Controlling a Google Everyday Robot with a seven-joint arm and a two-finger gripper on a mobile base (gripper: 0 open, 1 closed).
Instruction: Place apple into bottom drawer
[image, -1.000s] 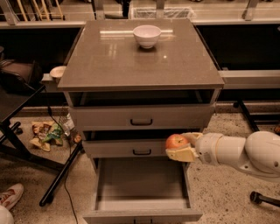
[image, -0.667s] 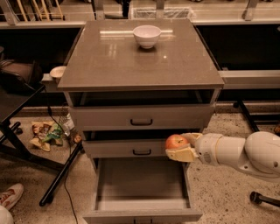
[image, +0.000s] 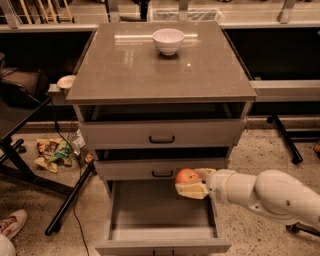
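Above the bottom drawer (image: 160, 210), the gripper (image: 189, 185) hides the underside of the apple (image: 187, 174)

I see a grey cabinet (image: 150, 75) at centre, with a white bowl (image: 168, 41) at 12 o'clock on its top. The floor (image: 260, 155) is speckled, with wrappers (image: 52, 152) at 9 o'clock. At 5 o'clock, the gripper (image: 192, 184) clasps the apple (image: 188, 176).

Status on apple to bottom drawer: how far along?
Done: the bottom drawer stands pulled open, and the apple is off any surface, clamped in the gripper. In hand: the gripper holds it above the drawer's right rear part, just in front of the middle drawer. Left: lower it inside and release; the drawer's floor has nothing on it yet.
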